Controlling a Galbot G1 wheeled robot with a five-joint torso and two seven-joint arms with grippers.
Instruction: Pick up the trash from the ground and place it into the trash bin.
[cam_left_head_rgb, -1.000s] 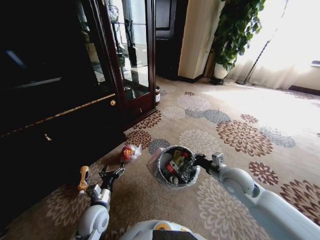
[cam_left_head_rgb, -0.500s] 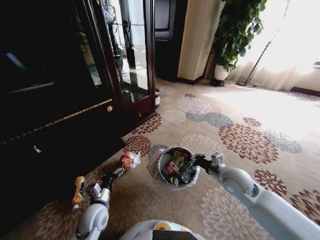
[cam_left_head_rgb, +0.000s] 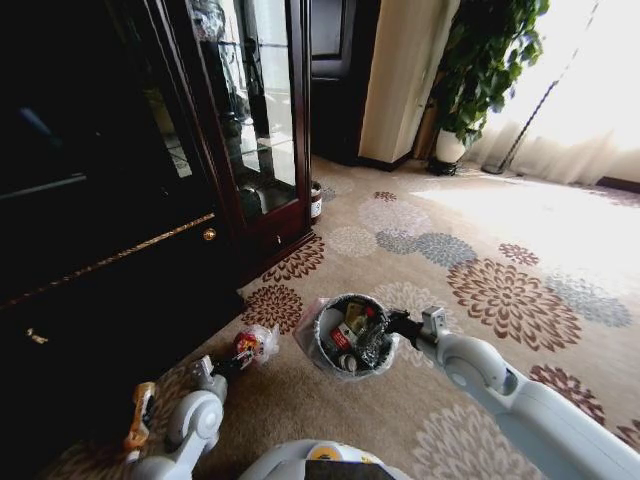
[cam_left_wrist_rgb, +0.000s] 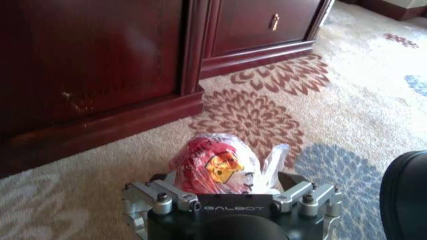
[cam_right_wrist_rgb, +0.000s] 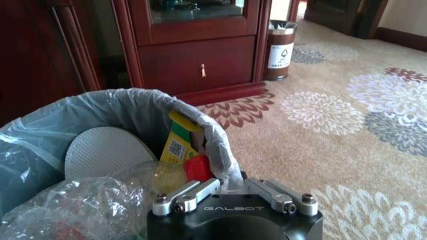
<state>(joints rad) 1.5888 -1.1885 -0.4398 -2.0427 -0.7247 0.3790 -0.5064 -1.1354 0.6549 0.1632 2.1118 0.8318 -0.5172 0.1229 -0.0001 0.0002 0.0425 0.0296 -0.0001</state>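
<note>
Left gripper (cam_left_wrist_rgb: 230, 196) around one red-and-white plastic bag (cam_left_wrist_rgb: 219, 165)

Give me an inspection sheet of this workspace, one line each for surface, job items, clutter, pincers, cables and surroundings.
Surface: patterned carpet with flower medallions.
Job's things: red-and-white plastic bag lies on the carpet near the dark cabinet base; trash bin, lined with a translucent bag, already holds several pieces of litter.
Clutter: an orange-topped piece beside the left arm.
Pincers: left pincer is open, its fingers on either side of the plastic bag; right pincer is closed on the trash bin's rim.
Cables: nothing seen.
Surroundings: dark wooden display cabinet with glass doors, a small lined waste bin by it, a potted plant, bright curtains.
</note>
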